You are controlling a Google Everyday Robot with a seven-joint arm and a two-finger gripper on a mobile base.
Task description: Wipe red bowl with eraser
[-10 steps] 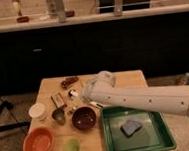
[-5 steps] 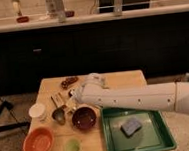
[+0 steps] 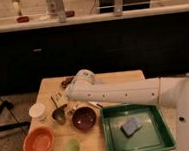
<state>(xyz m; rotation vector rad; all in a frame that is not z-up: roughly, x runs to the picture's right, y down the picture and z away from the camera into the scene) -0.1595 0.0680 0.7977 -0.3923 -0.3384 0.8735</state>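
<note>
The gripper (image 3: 65, 99) hangs low over the left of the counter (image 3: 113, 79), jaws released and holding nothing, just beside the eraser (image 3: 55, 99). The eraser lies behind the white cup (image 3: 37, 111). The orange-red bowl (image 3: 39, 143) sits at the front left corner, apart from the eraser

Kitchen-style robot test space: small wooden counter (image 3: 113, 78) set with bowls (image 3: 84, 118), a white cup (image 3: 37, 111) and a green tray (image 3: 140, 148), with dark cabinet fronts (image 3: 85, 45) and a long ledge (image 3: 132, 13) behind. White robot arm (image 3: 124, 91) reaches across, hand (image 3: 69, 95) low over the counter's left half. Black stand legs (image 3: 1, 111) on the floor at left.
</note>
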